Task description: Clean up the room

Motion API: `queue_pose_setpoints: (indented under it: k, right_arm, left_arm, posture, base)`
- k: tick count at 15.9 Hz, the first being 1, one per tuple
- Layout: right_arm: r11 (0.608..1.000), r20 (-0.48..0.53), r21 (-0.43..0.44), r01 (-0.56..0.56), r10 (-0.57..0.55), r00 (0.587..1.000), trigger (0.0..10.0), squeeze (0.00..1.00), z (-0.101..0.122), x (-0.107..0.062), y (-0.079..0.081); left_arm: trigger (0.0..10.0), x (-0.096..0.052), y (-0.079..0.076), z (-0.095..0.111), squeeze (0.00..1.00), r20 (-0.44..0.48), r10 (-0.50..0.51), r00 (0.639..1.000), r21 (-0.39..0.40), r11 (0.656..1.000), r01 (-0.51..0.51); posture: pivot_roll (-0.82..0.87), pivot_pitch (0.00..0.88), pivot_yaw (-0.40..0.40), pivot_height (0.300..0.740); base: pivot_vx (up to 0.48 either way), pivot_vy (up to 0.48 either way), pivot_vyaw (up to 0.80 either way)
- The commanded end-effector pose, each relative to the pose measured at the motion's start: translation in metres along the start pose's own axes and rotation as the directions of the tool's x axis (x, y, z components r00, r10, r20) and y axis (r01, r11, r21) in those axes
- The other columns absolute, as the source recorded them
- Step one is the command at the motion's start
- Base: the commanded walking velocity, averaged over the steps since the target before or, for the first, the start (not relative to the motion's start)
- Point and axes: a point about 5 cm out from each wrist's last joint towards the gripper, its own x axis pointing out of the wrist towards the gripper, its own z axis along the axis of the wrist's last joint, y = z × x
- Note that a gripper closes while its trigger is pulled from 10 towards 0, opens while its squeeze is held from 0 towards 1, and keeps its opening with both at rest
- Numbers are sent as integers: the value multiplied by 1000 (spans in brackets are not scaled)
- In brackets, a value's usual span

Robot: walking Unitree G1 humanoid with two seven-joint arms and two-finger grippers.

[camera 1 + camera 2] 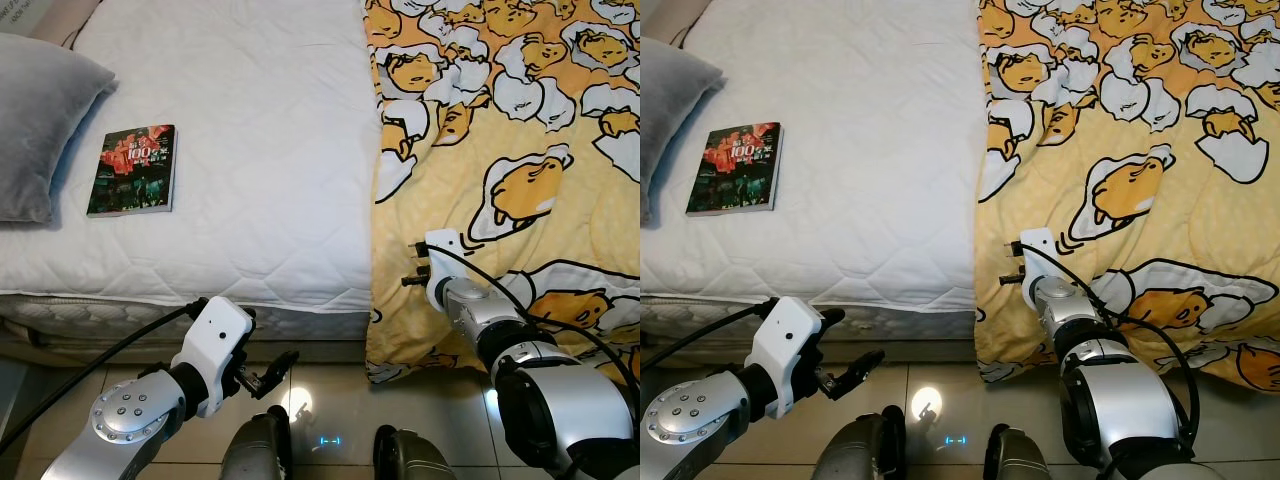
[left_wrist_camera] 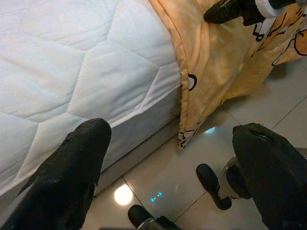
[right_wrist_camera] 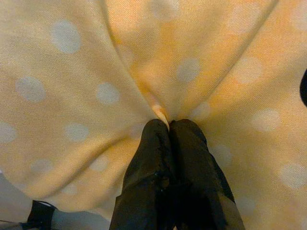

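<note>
A yellow blanket (image 1: 500,150) printed with cartoon egg figures is spread over the right part of the bed (image 1: 250,150), its edge draped over the side down to the floor (image 1: 330,400). A fold of it is pinched between the closed fingers of the right claw (image 3: 168,125). A book (image 1: 133,170) with a dark red cover lies flat on the white mattress, beside a grey pillow (image 1: 40,110).

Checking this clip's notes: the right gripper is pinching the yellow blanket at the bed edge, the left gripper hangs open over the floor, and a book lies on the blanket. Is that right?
Not quite. The book lies on the bare white mattress beside the grey pillow, as the left eye view shows, not on the blanket. The rest holds: the right gripper is shut on a blanket fold, and the left gripper hangs open over the floor.
</note>
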Motion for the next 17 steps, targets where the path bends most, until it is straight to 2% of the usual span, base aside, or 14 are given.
queue_pose_setpoints:
  k: [1, 9, 12, 14, 16, 17]
  right_arm:
    - [1000, 2, 12, 3, -3, 1000, 0, 0, 1, 0, -3]
    - [999, 5, 46, -12, 12, 1000, 0, 0, -9, -1, -9]
    - [1000, -116, 19, 15, -13, 993, 0, 0, -44, -4, -13]
    - [1000, -129, 19, 18, -16, 992, 0, 0, -49, -5, -14]
    - [999, -197, 21, 37, -32, 980, 0, 0, -77, -10, -18]
    - [999, -210, 20, 40, -35, 977, 0, 0, -84, -11, -19]
  left_arm:
    - [10000, -3, -1, -1, 0, -10, 2, 1000, -2, 1000, -2]
    - [10000, 5, 1, 0, 0, 5, 7, 1000, -9, 1000, -7]
    - [10000, 13, 0, 3, 0, 25, 3, 1000, -12, 1000, -2]
    - [10000, 13, 0, 4, 0, 27, 2, 1000, -12, 1000, -2]
    - [10000, 16, -1, 4, 0, 32, 0, 999, -13, 1000, 0]
    - [10000, 17, -1, 4, 0, 33, -1, 999, -12, 1000, 1]
  posture:
    - [199, 273, 42, 740]
    - [162, 252, 39, 740]
    - [152, 240, 36, 740]
    - [152, 239, 36, 740]
    - [146, 228, 40, 740]
    - [146, 228, 40, 740]
  base:
    - [0, 0, 0]
    - [0, 0, 0]
    - [0, 0, 0]
    - [0, 0, 0]
    - [0, 0, 0]
    - [0, 0, 0]
